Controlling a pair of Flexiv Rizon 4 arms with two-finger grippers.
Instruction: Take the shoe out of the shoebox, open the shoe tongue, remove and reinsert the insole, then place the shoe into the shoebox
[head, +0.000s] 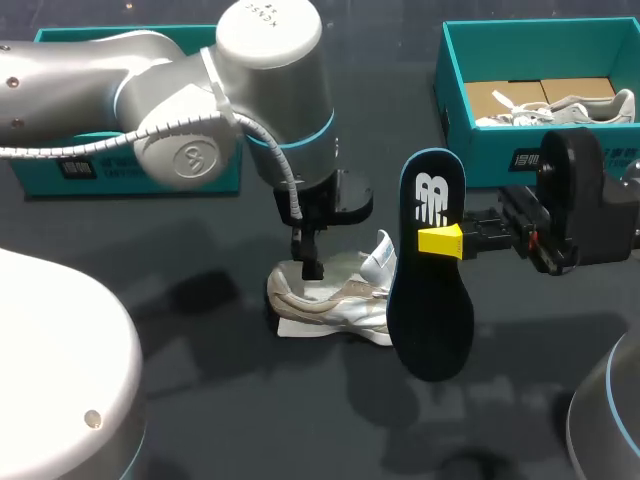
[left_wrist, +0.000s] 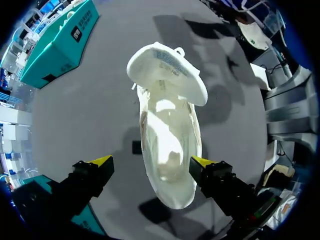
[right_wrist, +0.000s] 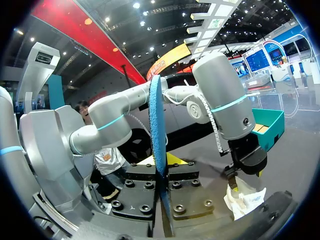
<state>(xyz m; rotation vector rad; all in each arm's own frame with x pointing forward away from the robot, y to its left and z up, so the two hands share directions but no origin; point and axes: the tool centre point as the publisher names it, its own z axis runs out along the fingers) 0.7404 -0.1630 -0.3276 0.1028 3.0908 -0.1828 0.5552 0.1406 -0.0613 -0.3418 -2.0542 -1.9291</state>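
Note:
A white shoe (head: 330, 300) lies on the dark table, its tongue (head: 380, 255) folded up and out. My left gripper (head: 310, 262) hangs just above its heel opening, open. In the left wrist view the shoe (left_wrist: 167, 155) sits between and below the spread yellow fingertips (left_wrist: 100, 161), its tongue (left_wrist: 165, 70) ahead and its inside bare. My right gripper (head: 440, 240) is shut on a dark blue insole (head: 430, 270), held upright to the right of the shoe. In the right wrist view the insole (right_wrist: 156, 130) stands edge-on between the fingers.
A teal shoebox (head: 470, 110) at the back right holds another white shoe (head: 570, 108) and brown card. A second teal box (head: 80, 170), or a lid, lies at the back left behind my left arm.

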